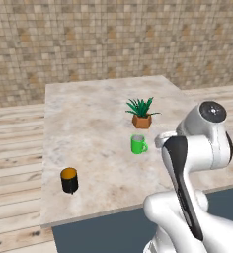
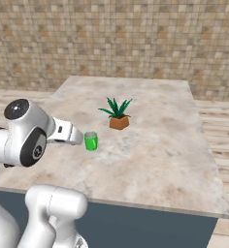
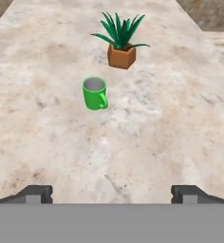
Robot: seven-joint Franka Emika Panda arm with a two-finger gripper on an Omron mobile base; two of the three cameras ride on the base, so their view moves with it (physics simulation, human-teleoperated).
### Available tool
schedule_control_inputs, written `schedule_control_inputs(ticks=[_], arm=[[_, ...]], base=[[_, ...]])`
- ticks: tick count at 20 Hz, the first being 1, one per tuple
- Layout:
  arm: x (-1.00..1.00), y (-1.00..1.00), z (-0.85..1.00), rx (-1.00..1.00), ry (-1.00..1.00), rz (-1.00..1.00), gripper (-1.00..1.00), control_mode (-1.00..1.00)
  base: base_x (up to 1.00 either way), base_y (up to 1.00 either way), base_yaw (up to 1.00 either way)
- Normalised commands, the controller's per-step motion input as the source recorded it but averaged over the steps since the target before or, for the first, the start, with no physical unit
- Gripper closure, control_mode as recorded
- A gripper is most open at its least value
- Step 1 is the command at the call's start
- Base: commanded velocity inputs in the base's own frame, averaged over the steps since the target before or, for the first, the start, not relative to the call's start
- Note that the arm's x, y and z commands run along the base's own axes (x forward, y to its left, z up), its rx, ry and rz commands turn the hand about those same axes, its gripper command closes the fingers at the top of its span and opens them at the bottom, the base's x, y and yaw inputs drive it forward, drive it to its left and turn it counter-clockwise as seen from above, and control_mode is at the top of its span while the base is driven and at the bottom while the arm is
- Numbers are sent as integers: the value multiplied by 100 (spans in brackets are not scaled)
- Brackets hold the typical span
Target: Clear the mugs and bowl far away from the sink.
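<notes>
A bright green mug (image 1: 138,145) (image 2: 91,141) (image 3: 95,93) stands upright near the middle of the marble counter (image 1: 89,123), its handle turned to the right. A black mug with an orange inside (image 1: 69,180) stands upright near the counter's front left. My gripper (image 3: 113,193) hovers above the counter a short way in front of the green mug. Its fingertips (image 3: 35,192) stand wide apart, open, with nothing between them. The bowl and the sink are out of view.
A green plant in a terracotta pot (image 1: 141,114) (image 2: 118,116) (image 3: 121,45) stands just behind the green mug. The counter's front edge (image 2: 150,206) runs close to my base. Wooden floor lies on both sides and a tiled wall behind.
</notes>
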Motion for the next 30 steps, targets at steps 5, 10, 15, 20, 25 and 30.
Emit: schedule_control_inputs(ticks=[5,10,15,20,25,30], arm=[[-46,0,75,1,3,0,-100,-100],[-33,0,71,0,3,0,-100,-100],[-58,5,5,0,-11,1,-100,-100],[0,0,0,0,0,0,-100,100],[0,0,0,0,0,0,-100,100],[0,0,0,0,0,0,-100,100]], base=[[0,0,0],[0,0,0],[0,0,0],[-47,37,12],[4,55,58],[-2,45,96]])
